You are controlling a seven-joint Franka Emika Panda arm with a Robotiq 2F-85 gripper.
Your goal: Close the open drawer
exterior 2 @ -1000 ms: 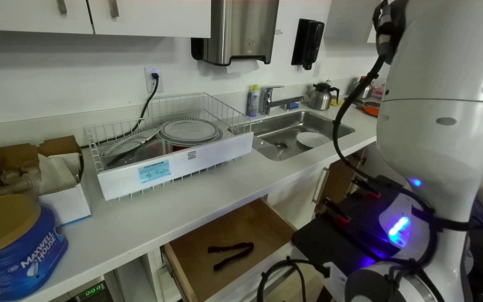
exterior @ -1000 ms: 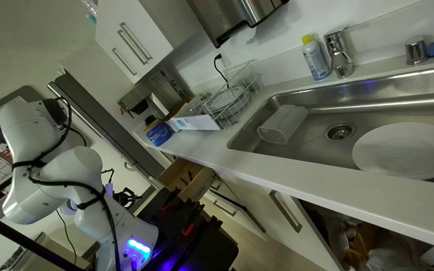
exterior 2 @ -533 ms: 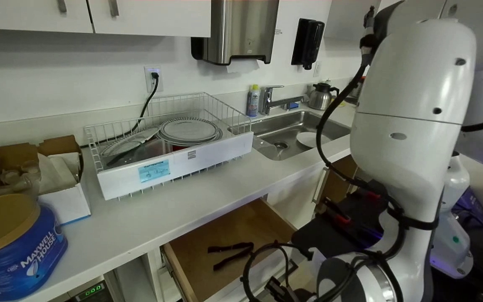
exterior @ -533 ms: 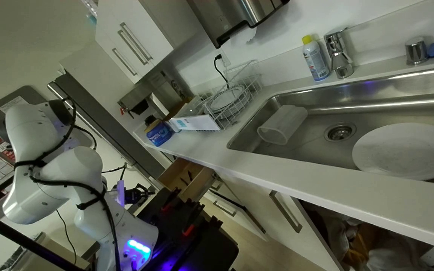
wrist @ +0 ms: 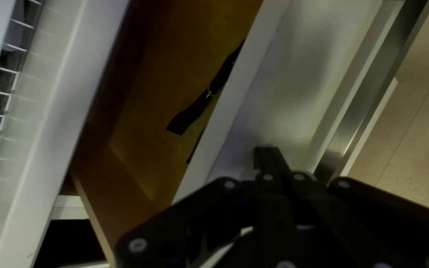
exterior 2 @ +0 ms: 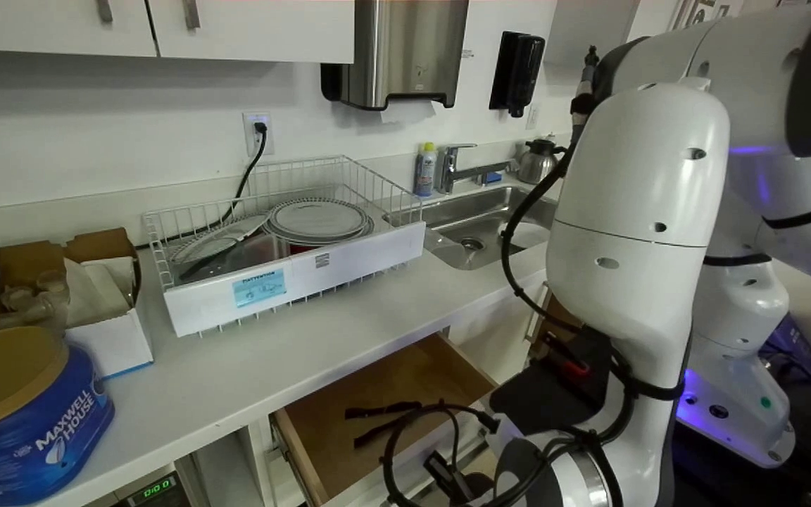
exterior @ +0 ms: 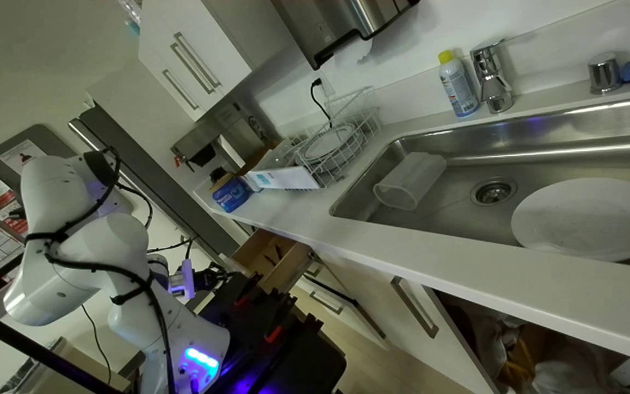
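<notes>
The drawer stands open in both exterior views, its light-brown wooden box sticking out under the counter and its bare floor showing. In the wrist view its flat white front fills the middle, with the slim silver bar handle along its right side. My gripper is shut and empty, with its fingertips against or very close to the white front, between its upper edge and the handle. The gripper also shows in an exterior view just outside the drawer front. Dark straps lie inside the drawer.
A white counter overhangs the drawer and carries a dish rack and a blue coffee tub. A black cart stands close beside the drawer. A cupboard below the sink is open.
The arm has swung over and the gripper has come up to the drawer front. Over the last half second the straps in the drawer have shifted very slightly inward, towards the counter.
</notes>
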